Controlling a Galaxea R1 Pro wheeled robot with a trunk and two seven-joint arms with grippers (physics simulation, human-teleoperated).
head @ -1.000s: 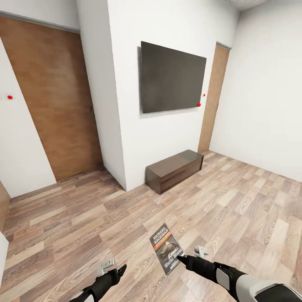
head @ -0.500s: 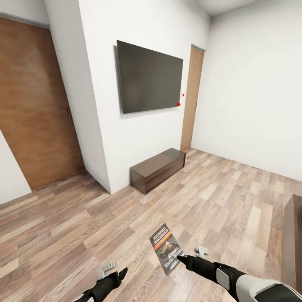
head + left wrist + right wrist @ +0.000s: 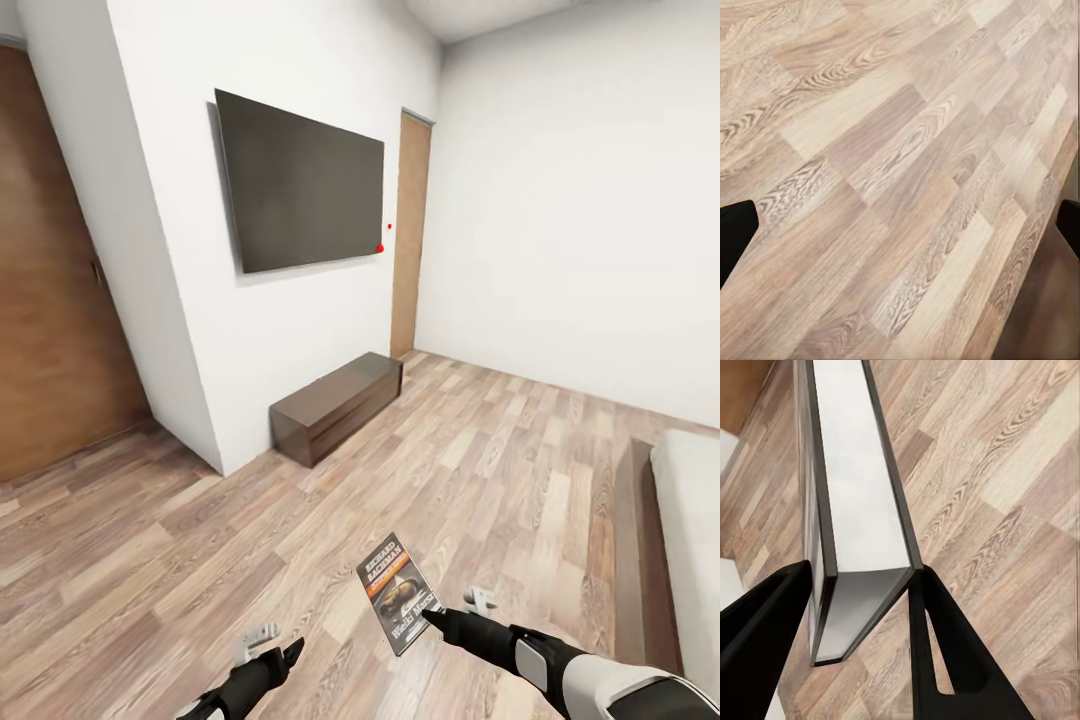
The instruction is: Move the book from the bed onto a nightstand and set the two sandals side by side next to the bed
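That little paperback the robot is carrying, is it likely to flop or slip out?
The book looks thick and stands straight from the right gripper, so probably stiff. The fingers clamp only one end, so it might pivot if jolted.

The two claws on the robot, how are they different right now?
The right claw is shut on the book, its fingers pinching a bottom corner away from the spine; the left claw carries nothing. In the wrist views, the right one's fingers press against the book, while the left claw's fingers sit wide apart over bare wooden floor. Both are black and reach forward low in the head view.
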